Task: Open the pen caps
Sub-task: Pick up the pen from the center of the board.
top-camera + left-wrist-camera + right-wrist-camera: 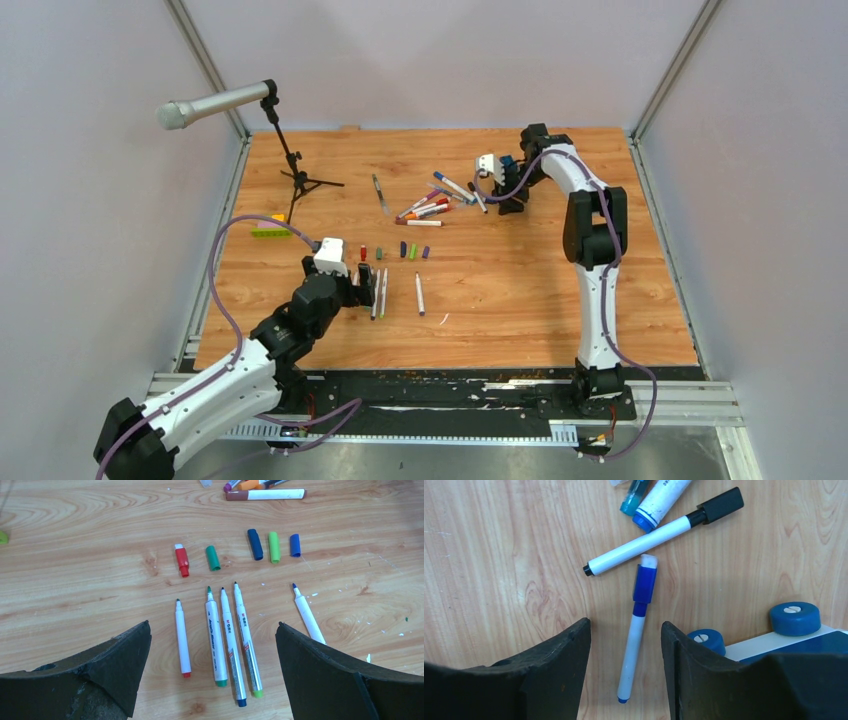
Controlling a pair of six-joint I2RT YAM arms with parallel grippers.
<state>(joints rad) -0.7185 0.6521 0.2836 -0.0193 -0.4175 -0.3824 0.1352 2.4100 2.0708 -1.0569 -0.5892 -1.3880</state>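
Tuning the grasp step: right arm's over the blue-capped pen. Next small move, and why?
Probably close the right gripper on the blue-capped pen, at its white barrel. The pen lies between the open fingers, a gap on each side, and its blue cap sits beyond the fingertips, free to pull off. Whether the fingers are low enough I cannot tell.
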